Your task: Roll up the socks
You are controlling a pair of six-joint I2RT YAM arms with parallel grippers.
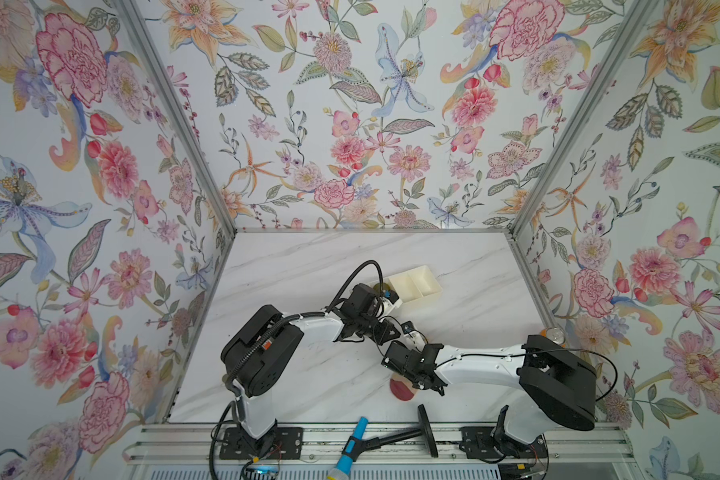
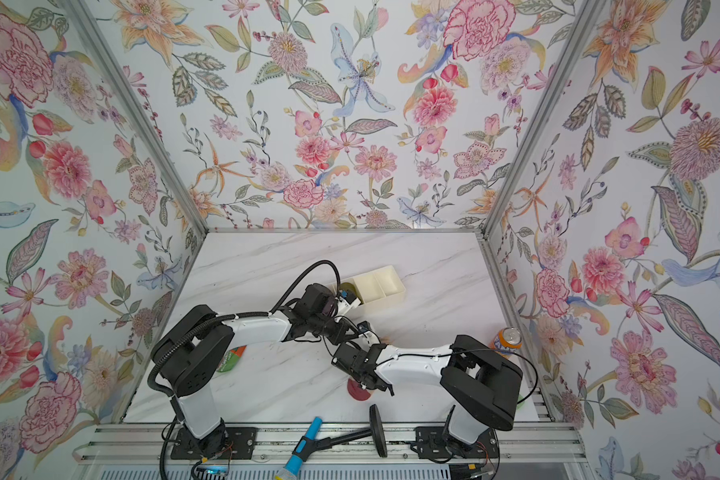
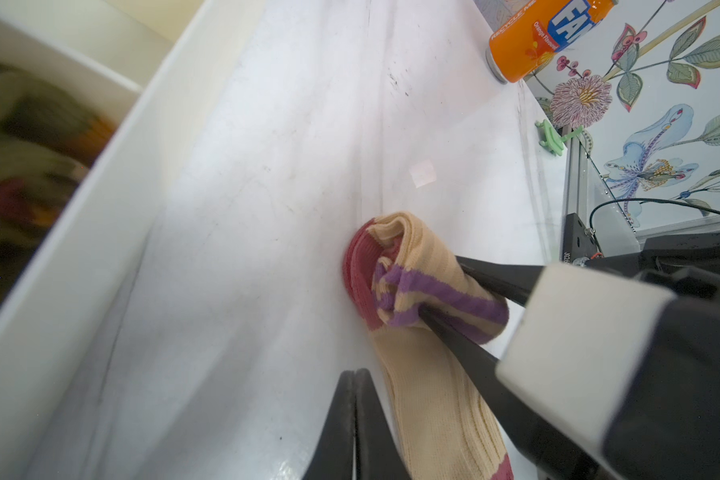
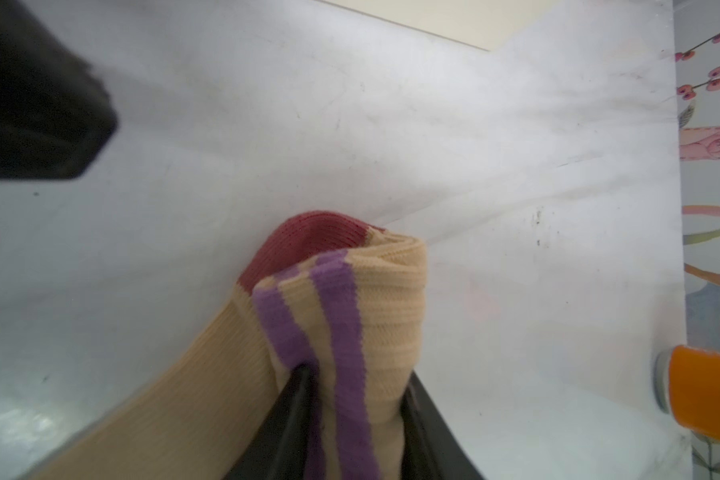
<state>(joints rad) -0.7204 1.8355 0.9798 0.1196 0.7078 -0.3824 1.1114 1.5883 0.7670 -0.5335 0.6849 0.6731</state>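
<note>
Two arms crowd over a white marbled table (image 1: 308, 266), hiding most of the socks (image 1: 400, 389) at lower centre.
Above them, a cream divided tray (image 1: 422, 282) holds a blurred olive roll (image 3: 26, 124). The ribbed peach knit with purple stripes is folded between the right gripper's (image 3: 441, 286) fingers; whether they squeeze it I cannot tell. The left gripper (image 3: 355, 376) is clenched, empty. A smooth orange can (image 2: 507, 340) stands at right.

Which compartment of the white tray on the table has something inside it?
The end compartment of the white tray, leftmost in both top views: it holds an olive-green bundle. The other compartments show only bare floor.
</note>
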